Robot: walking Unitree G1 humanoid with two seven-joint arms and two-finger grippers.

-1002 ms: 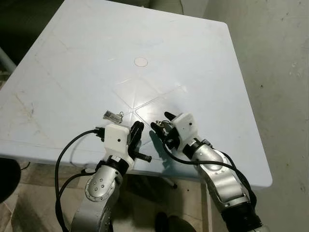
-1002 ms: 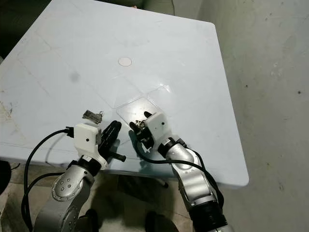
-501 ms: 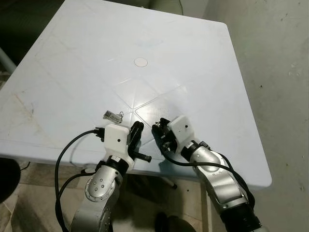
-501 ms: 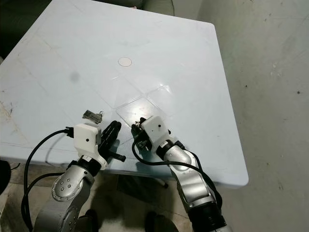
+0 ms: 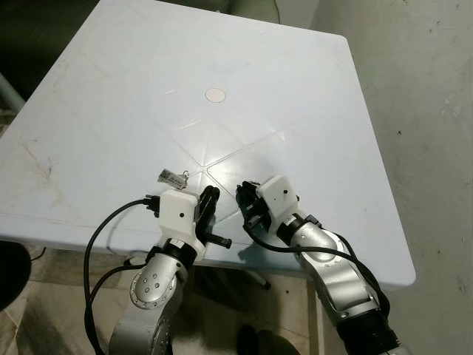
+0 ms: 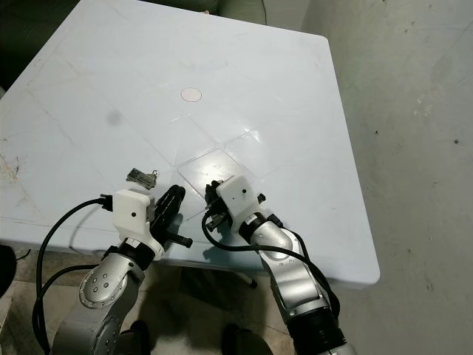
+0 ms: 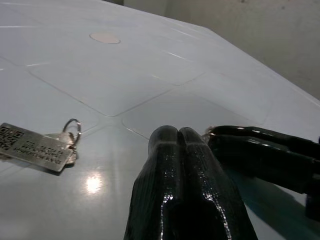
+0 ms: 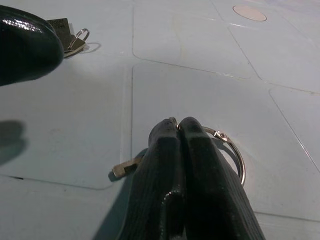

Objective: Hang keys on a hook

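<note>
A small bunch of keys with a grey tag [image 5: 172, 177] lies flat on the white table [image 5: 222, 66], near its front edge. My left gripper [image 5: 208, 200] is shut with nothing in it, low over the table, just right of and nearer than the tagged keys [image 7: 42, 145]. My right gripper [image 5: 246, 198] is beside it, shut on a metal key ring [image 8: 231, 150]. The ring rests on or just above the tabletop. A flat metal piece [image 8: 125, 170] juts out from under the fingers.
A round plug [image 5: 216, 95] marks the table's middle. The table's front edge runs just under both wrists. Bare concrete floor [image 5: 421, 111] lies to the right. Black cables [image 5: 96, 237] loop from the left arm.
My right gripper has hardly moved, with the ring still in it. The left gripper and the tagged keys have stayed put.
</note>
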